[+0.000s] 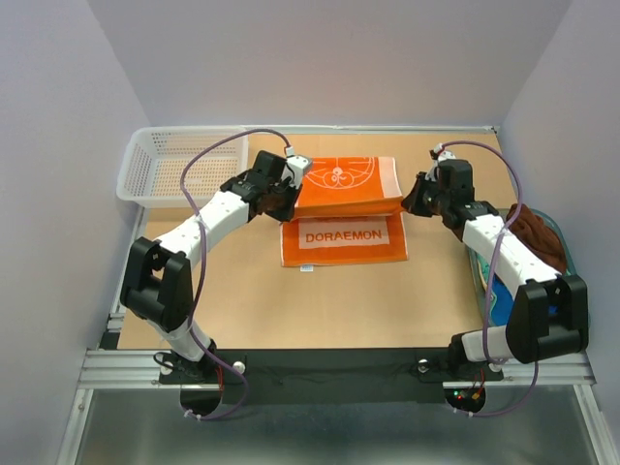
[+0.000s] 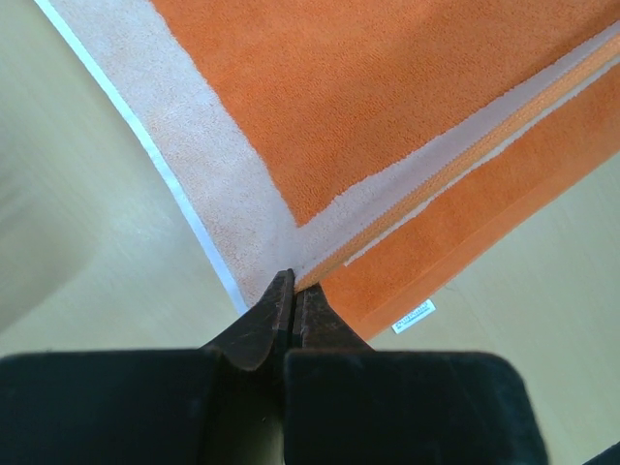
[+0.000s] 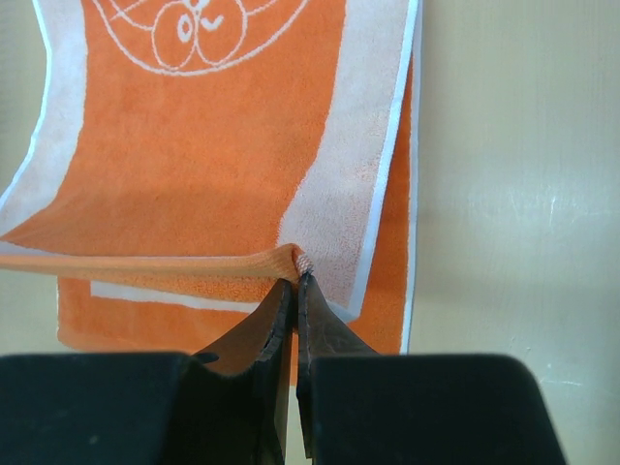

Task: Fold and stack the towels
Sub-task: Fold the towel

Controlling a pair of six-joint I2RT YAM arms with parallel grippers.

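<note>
An orange towel (image 1: 349, 184) with a white circle pattern lies mid-table, its far part lifted and doubled over a near part that reads DORAEMON (image 1: 344, 235). My left gripper (image 1: 287, 205) is shut on the left corner of the raised edge. In the left wrist view the orange towel (image 2: 387, 116) meets the left gripper (image 2: 294, 283) at its pale border. My right gripper (image 1: 411, 201) is shut on the right corner. In the right wrist view the right gripper (image 3: 298, 275) pinches the folded edge of the orange towel (image 3: 194, 165). A dark brown towel (image 1: 539, 232) sits at the far right.
A white mesh basket (image 1: 174, 165) stands at the back left corner. A translucent blue-green tub (image 1: 494, 295) stands at the right edge, partly behind my right arm, with the brown towel in it. Walls close in the table on three sides.
</note>
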